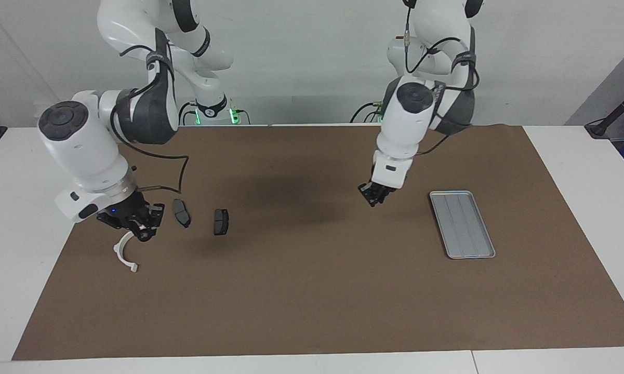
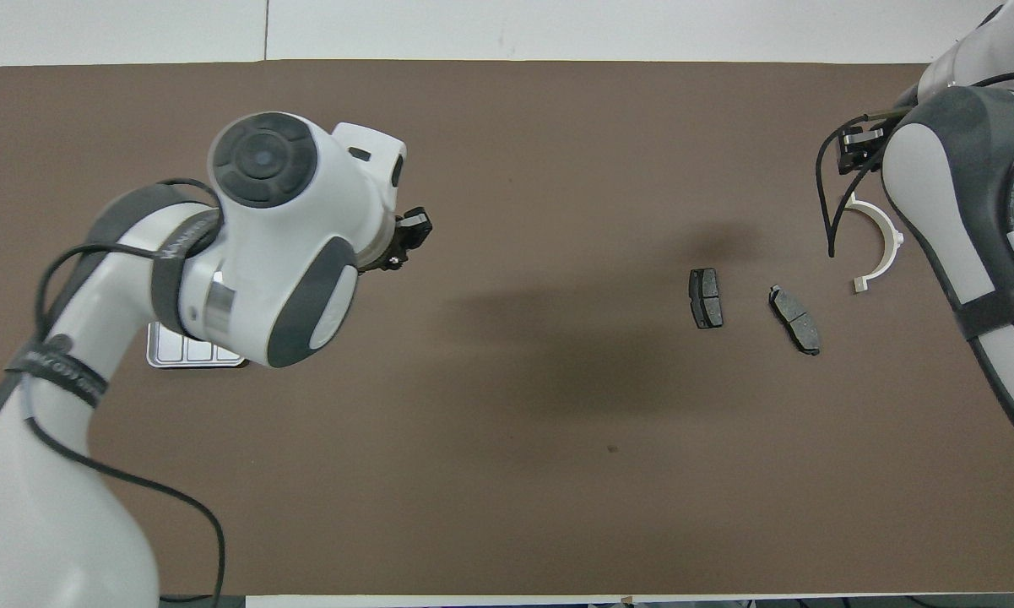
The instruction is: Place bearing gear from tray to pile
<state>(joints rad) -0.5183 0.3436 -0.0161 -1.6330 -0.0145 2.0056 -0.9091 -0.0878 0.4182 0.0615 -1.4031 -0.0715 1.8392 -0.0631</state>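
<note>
The right gripper point(image 1: 144, 235) hangs over the white bracket point(image 1: 125, 255) in the pile, pinched on a small round part, probably the bearing gear point(image 1: 145, 236), ready to drop. The tray point(image 1: 462, 224) lies bare. The left gripper point(image 1: 375, 196) is moving, closed and holding a small part.

Left tool point(image 1: 376, 200) shut and raised, right tool point(image 1: 141, 232) higher, pointing down
</note>
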